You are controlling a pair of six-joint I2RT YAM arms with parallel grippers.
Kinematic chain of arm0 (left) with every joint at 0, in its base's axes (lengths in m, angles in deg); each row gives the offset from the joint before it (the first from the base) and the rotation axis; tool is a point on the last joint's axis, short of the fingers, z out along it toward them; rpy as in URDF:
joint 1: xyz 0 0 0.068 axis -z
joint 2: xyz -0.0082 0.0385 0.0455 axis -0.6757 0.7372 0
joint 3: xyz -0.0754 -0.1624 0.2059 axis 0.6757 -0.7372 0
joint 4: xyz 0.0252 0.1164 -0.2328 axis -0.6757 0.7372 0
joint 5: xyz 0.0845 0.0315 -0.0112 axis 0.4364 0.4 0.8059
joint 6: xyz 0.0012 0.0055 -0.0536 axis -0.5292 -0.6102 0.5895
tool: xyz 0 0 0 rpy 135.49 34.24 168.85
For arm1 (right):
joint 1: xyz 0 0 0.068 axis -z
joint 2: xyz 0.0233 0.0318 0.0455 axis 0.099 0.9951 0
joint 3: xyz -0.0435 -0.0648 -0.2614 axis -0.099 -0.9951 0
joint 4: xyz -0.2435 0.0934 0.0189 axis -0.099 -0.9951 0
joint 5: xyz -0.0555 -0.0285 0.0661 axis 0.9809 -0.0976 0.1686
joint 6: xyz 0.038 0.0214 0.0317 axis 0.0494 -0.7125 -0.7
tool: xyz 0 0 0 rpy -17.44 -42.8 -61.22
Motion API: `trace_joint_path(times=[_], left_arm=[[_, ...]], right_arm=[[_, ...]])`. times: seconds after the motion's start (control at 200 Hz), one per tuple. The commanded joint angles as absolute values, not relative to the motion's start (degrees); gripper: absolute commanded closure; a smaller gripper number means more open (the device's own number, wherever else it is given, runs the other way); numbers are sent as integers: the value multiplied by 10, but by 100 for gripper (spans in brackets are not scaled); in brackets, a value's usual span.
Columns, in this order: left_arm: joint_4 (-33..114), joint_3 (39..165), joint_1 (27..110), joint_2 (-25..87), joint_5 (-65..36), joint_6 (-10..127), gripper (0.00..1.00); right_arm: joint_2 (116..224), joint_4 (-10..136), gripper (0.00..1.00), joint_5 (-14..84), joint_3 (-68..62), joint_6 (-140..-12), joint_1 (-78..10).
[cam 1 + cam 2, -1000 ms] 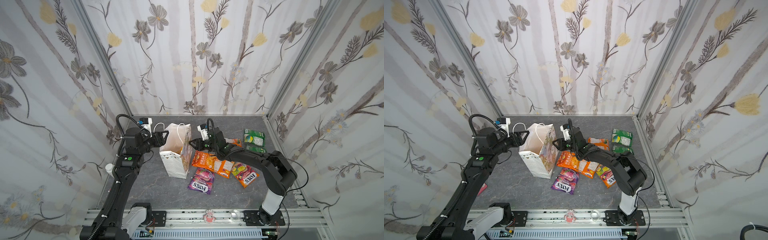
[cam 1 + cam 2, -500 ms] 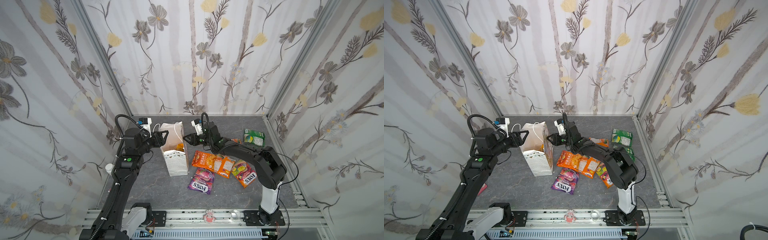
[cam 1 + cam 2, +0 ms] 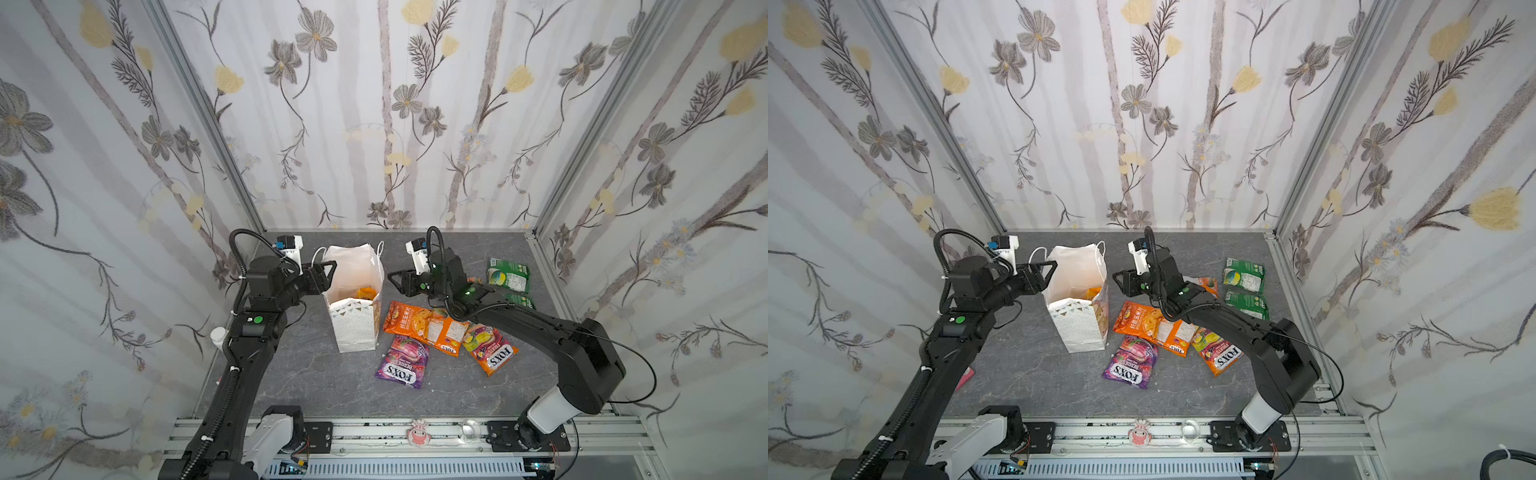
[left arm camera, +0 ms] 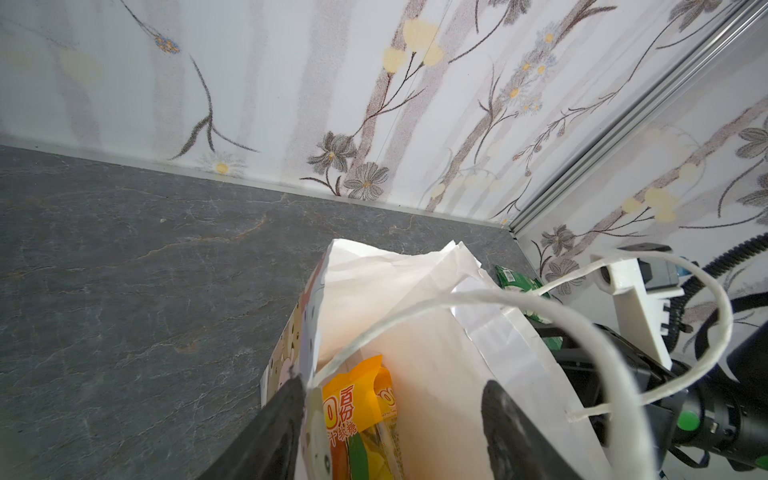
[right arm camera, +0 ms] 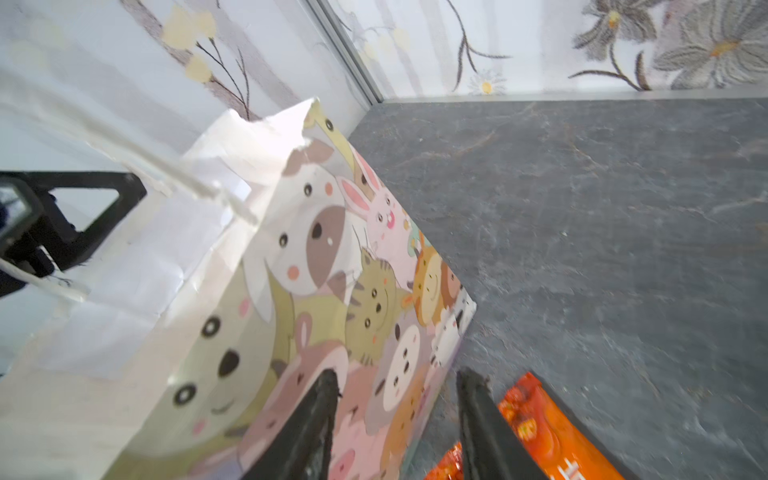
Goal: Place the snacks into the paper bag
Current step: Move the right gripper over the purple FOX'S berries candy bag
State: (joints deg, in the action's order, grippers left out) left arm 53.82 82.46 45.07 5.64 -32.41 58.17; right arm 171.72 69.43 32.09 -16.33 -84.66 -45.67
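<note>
**Bright, even light**

Diffuse white light fills both top views, leaving faint shadows on the grey desk [image 3: 316,374]. Wide-angle stretch splays the walls [image 3: 374,124] toward 9 and 3 o'clock. In the right wrist view the paper bag [image 5: 291,270] and right end effector [image 5: 399,386] look smeared and soft.

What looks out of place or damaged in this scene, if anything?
The paper bag has a creased, ragged top rim at one corner, not straight. A small pink thing lies half hidden under the left arm, away from the snacks; I cannot tell what it is.
</note>
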Motion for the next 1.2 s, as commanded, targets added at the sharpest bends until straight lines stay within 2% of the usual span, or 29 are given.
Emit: trace_joint_path(times=[0.0,0.095,0.305,0.599,0.934,1.194], left_arm=[[563,841,451,51,-265,553,31],[594,849,450,49,-228,542,31],[594,829,450,48,-239,551,31],[593,821,449,38,-213,549,30],[585,801,449,29,-225,567,30],[591,799,450,33,-225,564,31]], right_arm=[[1663,672,52,372,-203,-840,-456],[1620,636,50,387,-232,-841,-458],[1526,555,48,409,-287,-863,-478],[1417,457,45,476,-377,-962,-608],[1358,502,46,495,-509,-1113,-694],[1291,541,44,477,-603,-1180,-709]])
